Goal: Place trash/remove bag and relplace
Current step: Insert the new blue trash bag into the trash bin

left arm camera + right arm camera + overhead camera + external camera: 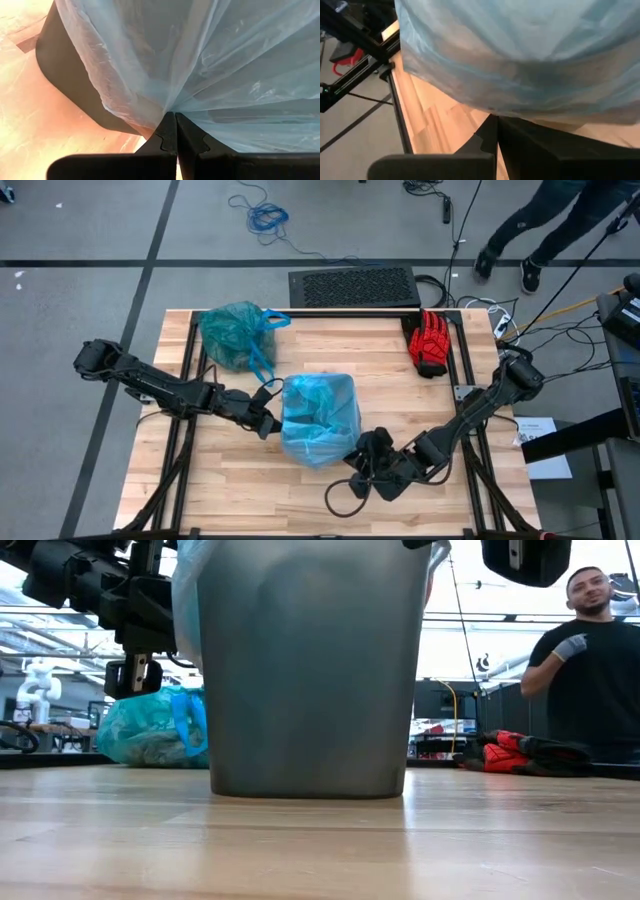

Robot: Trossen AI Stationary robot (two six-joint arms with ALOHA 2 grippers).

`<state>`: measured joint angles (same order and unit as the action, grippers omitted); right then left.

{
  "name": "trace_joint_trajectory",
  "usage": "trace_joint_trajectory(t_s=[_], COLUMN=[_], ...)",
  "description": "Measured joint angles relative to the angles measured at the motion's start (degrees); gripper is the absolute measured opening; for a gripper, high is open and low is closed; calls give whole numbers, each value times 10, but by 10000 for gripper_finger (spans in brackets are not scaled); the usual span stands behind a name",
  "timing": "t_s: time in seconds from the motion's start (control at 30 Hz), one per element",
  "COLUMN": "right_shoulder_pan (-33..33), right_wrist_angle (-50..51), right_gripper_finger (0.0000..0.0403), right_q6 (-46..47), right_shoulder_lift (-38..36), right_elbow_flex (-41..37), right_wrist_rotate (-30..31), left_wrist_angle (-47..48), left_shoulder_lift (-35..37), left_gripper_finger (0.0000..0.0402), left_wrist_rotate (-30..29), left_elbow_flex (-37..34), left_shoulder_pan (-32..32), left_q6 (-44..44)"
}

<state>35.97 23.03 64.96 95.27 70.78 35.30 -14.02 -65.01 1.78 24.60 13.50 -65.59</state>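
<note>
A pale sky-blue plastic bag (320,418) is draped over the bin (310,670) at the table's middle. My left gripper (268,420) is at its left side and my right gripper (362,452) at its near right corner. Both are shut, but only the left on the pale plastic. The teal-green bag (235,332) with blue handle loops rests bunched on the table at the far left, touched by neither gripper. The trash is hidden. My left gripper pinches a gathered bunch of the sky-blue bag's plastic (169,107) between its two fingertips, coming from the table's left and slanting down. Creases fan out taut from the pinch across the bin's dark wall (65,70). My right gripper's shut fingertips (492,125) meet the sky-blue bag's lower hem (487,109), coming from the near right and slanting down. The plastic spreads over the bin beyond the tips. One layer or several, I cannot tell.
A red glove (432,342) lies at the table's far right. A black frame rail (190,380) runs along the table's sides. A black mat (352,285) lies past the far edge. A person (590,650) stands beyond the table to the right.
</note>
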Motion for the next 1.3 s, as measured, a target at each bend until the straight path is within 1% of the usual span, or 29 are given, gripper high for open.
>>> trace_joint_trajectory(t_s=[0.17, 0.27, 0.4, 0.53, 0.7, 0.93, 1.1, 1.23, 1.3], right_shoulder_pan=[15, 28, 41, 43, 17, -41, -62, -64, -64], right_wrist_angle=[-2, 15, 72, 140, 160, 102, 128, 149, 165], right_gripper_finger=[0, 0, 0, 0, 0, 0, 0, 0, 0], right_q6=[4, 7, 43, 80, 94, 59, 52, 45, 47], right_shoulder_lift=[-13, -29, -54, -72, -77, -77, -84, -126, -150], right_elbow_flex=[0, 0, 0, 0, 0, 0, 0, 0, 0], right_wrist_rotate=[-10, -21, -38, -26, -31, -119, -162, -162, -148], left_wrist_angle=[0, 0, 0, 0, 0, 0, 0, 0, 0], left_shoulder_lift=[0, 0, 0, 0, 0, 0, 0, 0, 0], left_gripper_finger=[0, 0, 0, 0, 0, 0, 0, 0, 0], left_wrist_rotate=[0, 0, 0, 0, 0, 0, 0, 0, 0], left_elbow_flex=[0, 0, 0, 0, 0, 0, 0, 0, 0], left_shoulder_pan=[0, 0, 0, 0, 0, 0, 0, 0, 0], left_q6=[0, 0, 0, 0, 0, 1, 1, 0, 0])
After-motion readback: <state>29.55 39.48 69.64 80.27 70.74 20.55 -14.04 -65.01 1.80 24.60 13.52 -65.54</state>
